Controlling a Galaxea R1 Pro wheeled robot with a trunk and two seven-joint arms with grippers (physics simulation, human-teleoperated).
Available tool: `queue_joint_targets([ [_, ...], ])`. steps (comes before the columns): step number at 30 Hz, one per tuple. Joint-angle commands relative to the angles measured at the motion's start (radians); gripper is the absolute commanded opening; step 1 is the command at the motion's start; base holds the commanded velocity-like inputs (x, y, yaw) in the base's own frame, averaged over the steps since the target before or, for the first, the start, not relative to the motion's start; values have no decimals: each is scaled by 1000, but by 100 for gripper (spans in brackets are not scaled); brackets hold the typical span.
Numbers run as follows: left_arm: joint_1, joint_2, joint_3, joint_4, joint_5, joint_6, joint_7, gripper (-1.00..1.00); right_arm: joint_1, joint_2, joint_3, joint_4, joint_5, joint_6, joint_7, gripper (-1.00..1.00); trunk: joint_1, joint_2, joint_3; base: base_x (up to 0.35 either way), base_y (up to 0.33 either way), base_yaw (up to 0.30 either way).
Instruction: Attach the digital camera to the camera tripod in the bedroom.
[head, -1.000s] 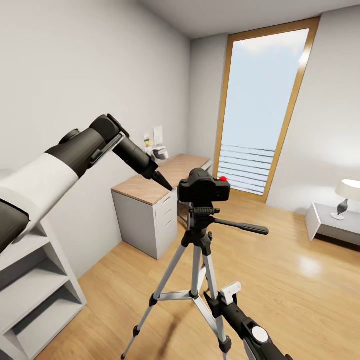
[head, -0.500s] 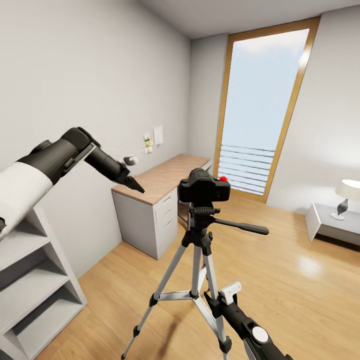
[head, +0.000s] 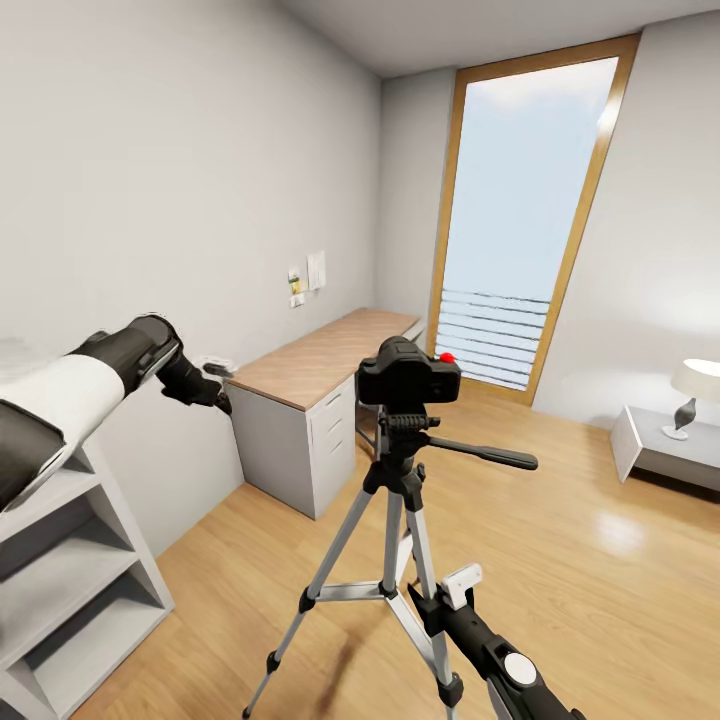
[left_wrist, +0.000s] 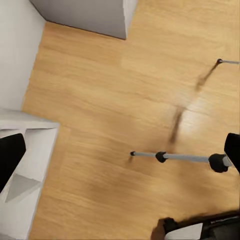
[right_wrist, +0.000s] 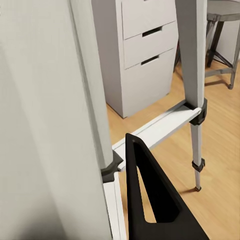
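Observation:
The black digital camera (head: 408, 374), red button on top, sits on the head of the camera tripod (head: 398, 500) in the middle of the bedroom floor. The tripod's pan handle (head: 485, 455) sticks out to the right. My left gripper (head: 215, 385) hangs well left of the camera, near the wall beside the desk. In the left wrist view its fingers (left_wrist: 10, 155) stand wide apart over bare floor, with one tripod leg (left_wrist: 175, 157) below. My right gripper (head: 432, 603) is low, close against a tripod leg (right_wrist: 75, 115). One black finger (right_wrist: 150, 200) shows there; the other is hidden.
A wood-topped desk (head: 320, 365) with drawers stands along the left wall. A white cube shelf (head: 70, 570) is at the near left. The tall window (head: 520, 220) is at the back, a lamp (head: 692, 392) on a low table at the right. A grey stool (right_wrist: 222, 30) stands beside the desk.
My left arm has swung left and down, away from the camera toward the wall by the shelf. Camera, tripod and right arm have not moved.

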Motion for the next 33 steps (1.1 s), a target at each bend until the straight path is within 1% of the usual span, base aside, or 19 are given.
queue_joint_targets([
  [1,5,-4,-7,33,81,-29,71,100,-1,0,-2,1,6,-3,1,-100,1,-2,-2,0,0,0],
  [2,8,-5,-7,49,115,-46,107,100,-1,0,-2,1,6,-3,1,-100,1,-2,-2,0,0,0],
  [3,44,-12,-6,105,277,-129,298,100,-1,0,-2,1,6,-4,1,-100,1,-2,-2,0,0,0],
  [4,54,-13,-6,109,293,-139,324,100,-1,-1,-2,1,6,-4,1,100,1,-2,-2,0,0,0],
  [5,75,-15,-6,114,317,-158,370,100,-1,-1,-2,1,6,-4,1,100,1,-2,-2,0,0,0],
  [6,87,-17,-6,116,325,-167,391,100,-1,-1,-2,1,6,-4,1,100,1,-2,-2,0,0,0],
  [7,110,-24,-5,119,338,-184,427,100,-1,-1,-2,2,6,-4,1,100,1,-2,-2,0,0,0],
  [10,142,-36,-5,122,350,-211,476,100,-1,-2,-2,2,6,-4,1,100,1,-2,-2,0,0,0],
  [11,160,-42,-5,123,354,-229,505,100,-1,-2,-3,2,6,-4,1,100,1,-2,-2,0,0,0],
  [17,211,-54,-5,124,361,-273,572,100,-1,-2,-2,6,6,-4,1,100,1,-2,-2,0,0,0],
  [21,245,-60,-5,124,362,-283,587,100,-1,-4,-2,19,6,-6,1,100,1,-2,-2,0,0,0],
  [22,277,-67,-5,125,363,-288,592,100,-1,-9,-1,31,6,-19,2,100,1,-2,-2,0,0,0],
  [25,298,-71,-5,125,364,-297,593,100,-1,-16,-1,46,6,-42,2,100,1,-2,-2,0,0,0],
  [26,314,-72,-5,125,364,-313,594,100,-1,-19,-1,63,6,-63,3,100,1,-2,-2,0,0,0],
  [29,338,-74,-5,125,364,-349,594,100,0,-23,-1,91,6,-94,3,100,1,-2,-2,0,0,0],
  [30,354,-74,-5,125,364,-376,594,100,0,-26,-1,112,6,-115,3,100,1,-2,-2,0,0,0],
  [33,377,-75,-4,126,364,-409,595,100,0,-29,-1,144,6,-146,3,100,1,-2,-2,0,0,0],
])
